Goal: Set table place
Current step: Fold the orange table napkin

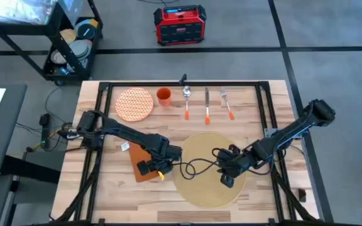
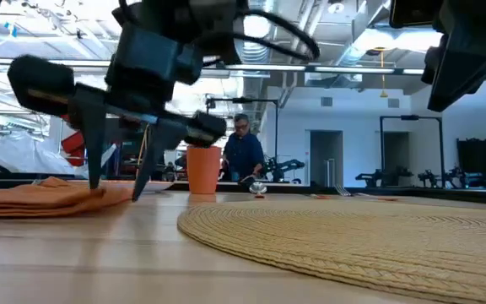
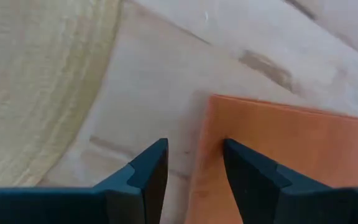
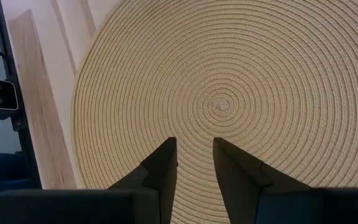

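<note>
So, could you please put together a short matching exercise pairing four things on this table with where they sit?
Things:
1. napkin
2. patterned plate
3. orange cup
4. right end effector

Places:
A. over the placemat
B. far left corner area of the table
C. under the left end effector
D. between the plate and the cutlery

Pairs: 1-C, 2-B, 3-D, 4-A

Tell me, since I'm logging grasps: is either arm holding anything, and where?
Nothing is held. The left gripper straddles the orange napkin's edge with jaws open; the right gripper hangs open over the placemat.
</note>
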